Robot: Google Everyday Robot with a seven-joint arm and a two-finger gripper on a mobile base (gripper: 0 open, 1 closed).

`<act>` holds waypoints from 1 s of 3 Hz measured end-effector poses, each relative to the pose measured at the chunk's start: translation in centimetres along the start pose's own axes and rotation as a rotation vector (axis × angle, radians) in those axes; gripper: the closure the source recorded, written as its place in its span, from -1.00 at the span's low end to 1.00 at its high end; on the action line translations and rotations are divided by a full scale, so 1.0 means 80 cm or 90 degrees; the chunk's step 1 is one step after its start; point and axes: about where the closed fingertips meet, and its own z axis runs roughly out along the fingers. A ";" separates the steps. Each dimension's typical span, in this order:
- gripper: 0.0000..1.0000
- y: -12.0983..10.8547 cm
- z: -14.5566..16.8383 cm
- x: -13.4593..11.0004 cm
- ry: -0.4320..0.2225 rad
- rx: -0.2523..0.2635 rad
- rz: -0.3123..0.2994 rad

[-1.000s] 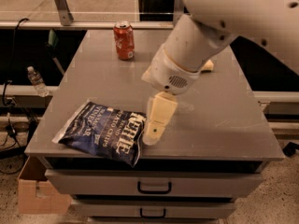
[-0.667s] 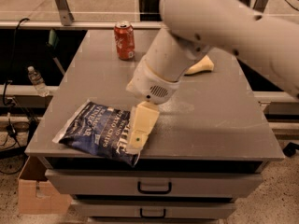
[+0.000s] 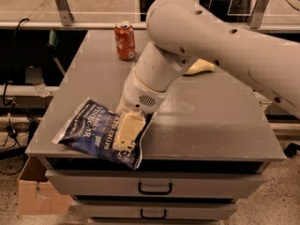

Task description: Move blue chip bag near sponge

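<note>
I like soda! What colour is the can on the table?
Red, in the camera view. The can stands away from the tool, which is over the blue chip bag.

The light is warm, yellowish and rather dim, and it comes from above. The grey surface [image 3: 211, 111] shows a soft pale sheen near its middle. My arm [image 3: 211, 36] is bright on top and shaded underneath. My jaws rest on the blue chip bag [image 3: 86, 132] at the front left, with a dark shadow beneath my wrist.
</note>
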 end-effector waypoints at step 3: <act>1.00 -0.051 -0.123 0.027 -0.050 0.133 0.035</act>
